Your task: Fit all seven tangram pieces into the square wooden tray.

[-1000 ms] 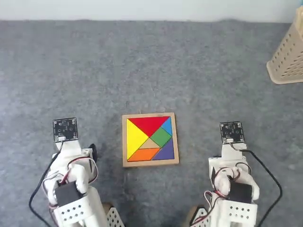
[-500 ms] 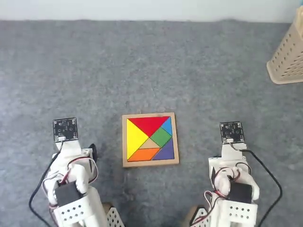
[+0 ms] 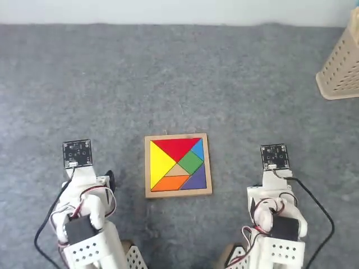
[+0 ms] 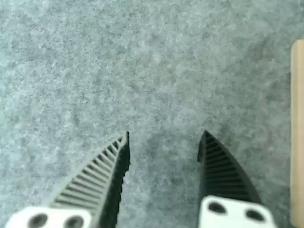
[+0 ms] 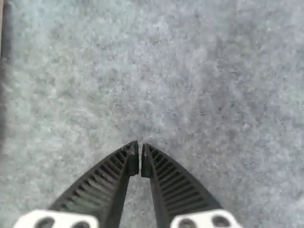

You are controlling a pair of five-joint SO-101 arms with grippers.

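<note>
The square wooden tray (image 3: 147, 168) lies in the middle of the grey carpet. Its coloured tangram pieces fill it: red triangle (image 3: 176, 148), yellow triangle (image 3: 160, 163), green square (image 3: 191, 162), blue triangle (image 3: 198, 149), orange parallelogram (image 3: 170, 182), purple triangle (image 3: 197, 179) and a tan triangle (image 3: 178, 170). An arm sits folded on each side of the tray near the front edge. My left gripper (image 4: 164, 142) hangs open over bare carpet, the tray's edge (image 4: 298, 133) just beside it. My right gripper (image 5: 140, 151) is shut with nothing in it, above bare carpet.
A beige slotted basket (image 3: 341, 61) stands at the far right. A pale wall strip runs along the back. Grey carpet (image 3: 168, 78) stretches wide beyond the tray.
</note>
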